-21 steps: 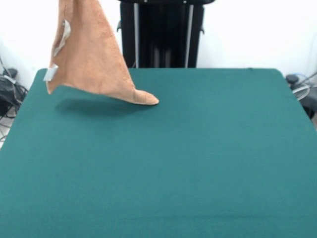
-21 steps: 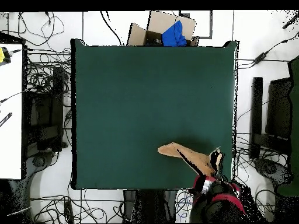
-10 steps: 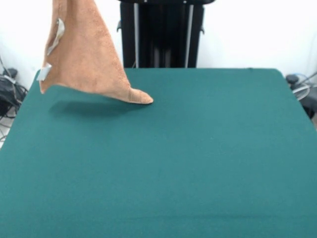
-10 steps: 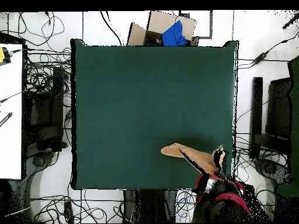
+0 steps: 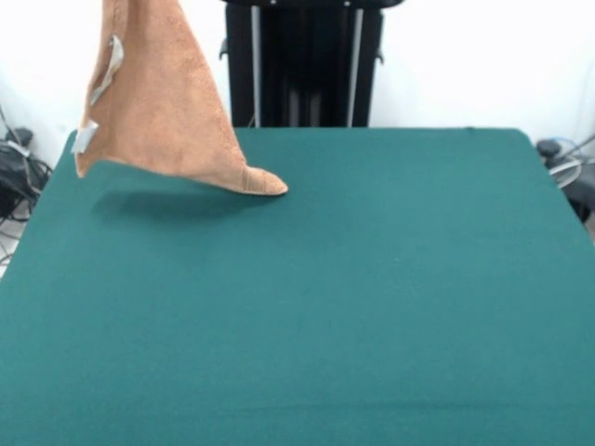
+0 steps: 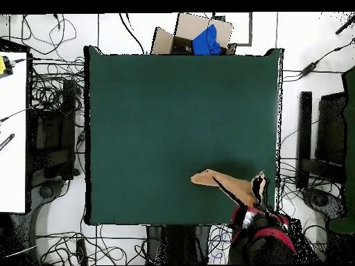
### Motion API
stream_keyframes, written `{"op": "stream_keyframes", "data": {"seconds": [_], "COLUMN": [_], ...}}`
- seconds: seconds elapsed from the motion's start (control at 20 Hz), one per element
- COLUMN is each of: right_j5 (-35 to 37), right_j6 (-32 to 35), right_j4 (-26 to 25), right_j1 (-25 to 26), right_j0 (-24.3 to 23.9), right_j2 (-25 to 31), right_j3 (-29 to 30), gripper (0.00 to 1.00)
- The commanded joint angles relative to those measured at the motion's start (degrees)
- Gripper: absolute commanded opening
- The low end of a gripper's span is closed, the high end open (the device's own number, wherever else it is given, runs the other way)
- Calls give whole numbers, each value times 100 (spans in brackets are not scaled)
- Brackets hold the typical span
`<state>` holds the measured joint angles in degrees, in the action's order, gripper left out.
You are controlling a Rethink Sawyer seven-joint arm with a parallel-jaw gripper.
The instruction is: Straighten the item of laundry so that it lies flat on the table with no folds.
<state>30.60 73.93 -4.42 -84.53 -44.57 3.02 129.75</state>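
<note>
The towel (image 5: 158, 102) hangs over the far left corner of the tabletop (image 5: 372, 297), lifted by its top so that it drapes in a tall triangle. At the towel's left edge I see the small white tag (image 5: 85, 137) and a pale strip running up the cloth; that side is clear of the felt and casts a shadow beneath it. To the right, only the towel's lowest tip touches the tabletop. From overhead, the gripper (image 6: 258, 188) sits at the end of the towel nearest the tabletop's edge, with the red and black arm (image 6: 263, 232) behind it. The jaws are closed, and the hanging cloth shows they have hold of it. As I judge it, the step in hand is the lift and drag: the towel is raised, not yet spread. My next move would call for drawing away from the touching tip while lowering, so the cloth lays out flat without folding.
</note>
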Motion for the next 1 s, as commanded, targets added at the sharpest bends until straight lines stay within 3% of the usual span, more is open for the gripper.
{"op": "stream_keyframes", "data": {"seconds": [0.05, 0.35, 0.6, 0.8, 1.0], "right_j5": [731, 891, 889, 314, 384], "right_j6": [-982, -1411, -1368, -957, -635], "right_j4": [76, 176, 173, 123, 16], "right_j1": [-163, -183, -176, 32, 150], "right_j0": [10, -232, -184, 53, 260], "right_j2": [286, 299, 406, 670, 787], "right_j3": [10, -25, -61, -98, -203], "gripper": [0, 0, 0, 0, 0]}}
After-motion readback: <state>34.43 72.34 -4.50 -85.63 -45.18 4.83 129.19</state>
